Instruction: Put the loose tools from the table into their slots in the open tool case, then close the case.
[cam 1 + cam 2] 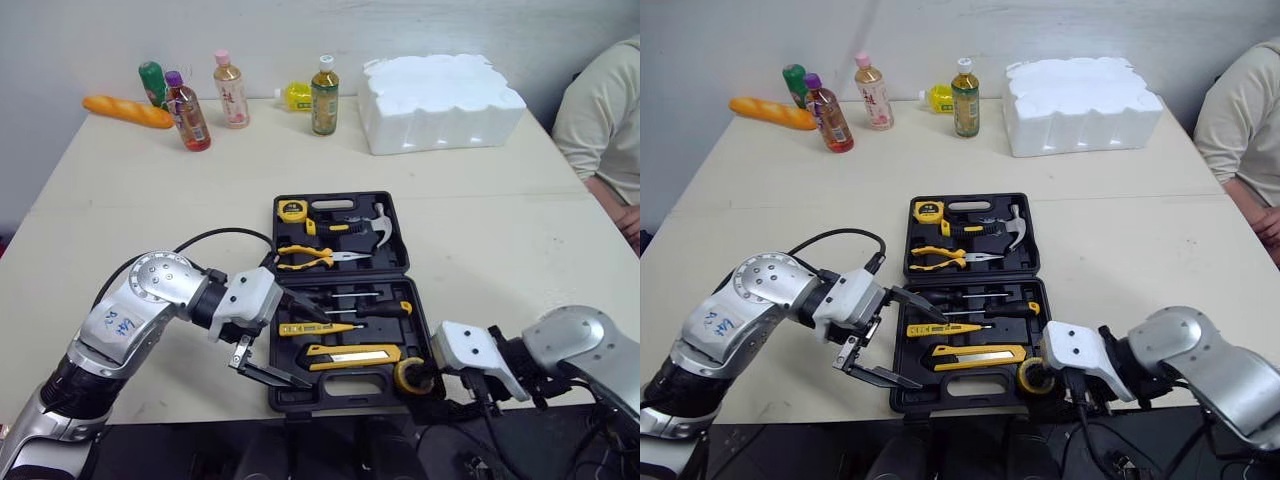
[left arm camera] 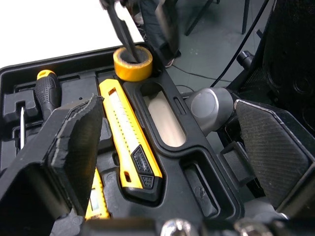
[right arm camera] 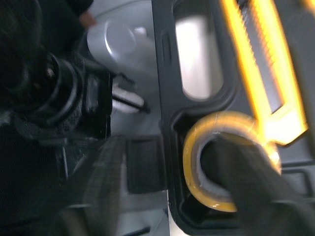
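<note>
So the yellow tape roll (image 1: 410, 375) is down in the corner pocket of the tool case (image 1: 340, 395), right at the right jaws. They're spread rather than squeezing: one finger (image 2: 123, 34) pokes down through the roll's hole and the other hangs outside the case rim. That's the bit that worries me. If that finger comes out at an angle, it'll probably hook the inside of the roll and pop it back out of its pocket, or leave it cocked. A roll sitting proud would likely stop the case from shutting flat. The left jaws are wide open too, hovering over the near-left part of the case. The yellow utility knife (image 1: 352, 355) lies in its slot just beyond them, and the lower one is close to the near rim. Any careless sweep from there could catch the knife or the rim. The case also sits right at the near edge of the surface (image 1: 150, 200), so a shove toward the robot could slide it off, I'd guess. I can't spot any loose tools near either set of jaws, so closing looks like the next job.
</note>
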